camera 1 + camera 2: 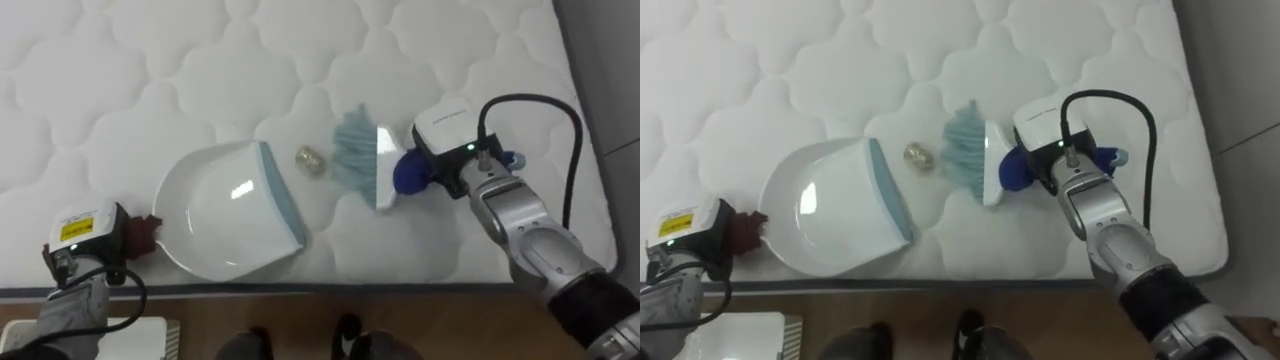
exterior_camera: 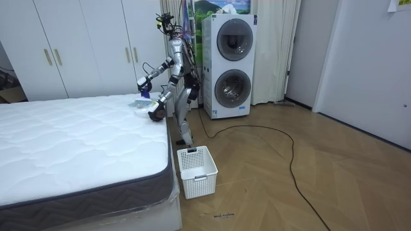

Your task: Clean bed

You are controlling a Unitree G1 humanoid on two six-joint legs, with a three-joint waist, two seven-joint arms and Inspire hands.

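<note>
On the white quilted mattress (image 1: pixel 150 70) a white dustpan (image 1: pixel 225 210) with a blue lip lies near the front edge. My left hand (image 1: pixel 85 240) is shut on its handle (image 1: pixel 147 234). A small crumpled scrap (image 1: pixel 311 160) sits just right of the pan's lip. Beyond it lies a brush (image 1: pixel 360 155) with pale blue bristles pointing at the scrap. My right hand (image 1: pixel 452 150) is shut on the brush's blue handle (image 1: pixel 410 172). I stand at the bed's side near its corner.
The mattress edge (image 1: pixel 400 290) runs just below the dustpan, and its right edge lies past my right arm. A white slatted basket (image 2: pixel 197 170) stands on the wooden floor by the bed's corner. A stacked washer and dryer (image 2: pixel 228 64) are behind me.
</note>
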